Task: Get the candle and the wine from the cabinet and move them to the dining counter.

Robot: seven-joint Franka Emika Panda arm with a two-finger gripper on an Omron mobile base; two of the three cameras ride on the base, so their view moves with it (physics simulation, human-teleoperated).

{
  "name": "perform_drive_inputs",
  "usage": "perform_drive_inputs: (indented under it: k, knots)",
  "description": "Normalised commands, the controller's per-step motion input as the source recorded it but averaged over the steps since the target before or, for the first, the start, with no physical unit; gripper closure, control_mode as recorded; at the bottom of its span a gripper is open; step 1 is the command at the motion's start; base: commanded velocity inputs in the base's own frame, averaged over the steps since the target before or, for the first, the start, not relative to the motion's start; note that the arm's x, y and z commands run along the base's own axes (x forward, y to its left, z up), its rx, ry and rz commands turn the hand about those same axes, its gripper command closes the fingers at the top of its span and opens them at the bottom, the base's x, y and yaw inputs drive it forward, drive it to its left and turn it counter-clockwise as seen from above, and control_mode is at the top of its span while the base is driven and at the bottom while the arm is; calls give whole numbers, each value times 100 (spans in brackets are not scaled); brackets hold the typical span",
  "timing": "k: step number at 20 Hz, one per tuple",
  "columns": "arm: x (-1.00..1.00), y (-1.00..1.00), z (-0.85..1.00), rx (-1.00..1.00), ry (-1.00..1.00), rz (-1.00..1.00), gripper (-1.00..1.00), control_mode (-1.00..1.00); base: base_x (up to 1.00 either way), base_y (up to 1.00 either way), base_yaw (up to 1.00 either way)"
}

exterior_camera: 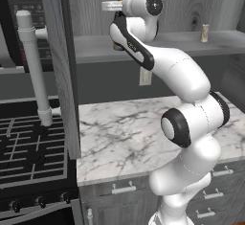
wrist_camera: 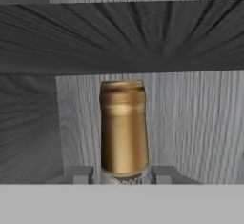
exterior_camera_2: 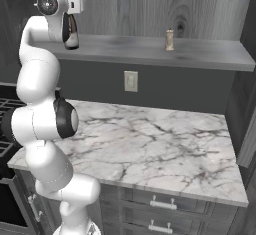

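The cabinet (exterior_camera_2: 150,14) shows dark grey wood grain with a visible knot, matt throughout; its shelf carries the same grain; the wine (wrist_camera: 123,127) wears a gold foil neck with a soft satin sheen, above a pale paper-like label; its glass body looks dark and glossy in the right base view; the candle (exterior_camera_2: 170,40) near the shelf's right end looks matt, waxy beige; the worktop (exterior_camera_2: 165,144) below is smooth white marble veined grey; the door handle (exterior_camera: 33,66) is pale, smooth, tubular.
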Motion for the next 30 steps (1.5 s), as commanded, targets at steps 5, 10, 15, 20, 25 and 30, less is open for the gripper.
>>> perform_drive_inputs:
  k: [5, 10, 15, 20, 25, 30]
  knots:
    - [0, 0, 0, 0, 0, 0, 100, -100, 0, 0, 0]
    - [0, 0, 0, 0, 0, 0, 100, -100, 0, 0, 0]
    - [0, 0, 0, 0, 0, 0, 100, -100, 0, 0, 0]
    - [0, 0, 0, 0, 0, 0, 100, -100, 0, 0, 0]
    - [0, 0, 0, 0, 0, 0, 100, -100, 0, 0, 0]
    - [0, 0, 0, 0, 0, 0, 100, -100, 0, 0, 0]
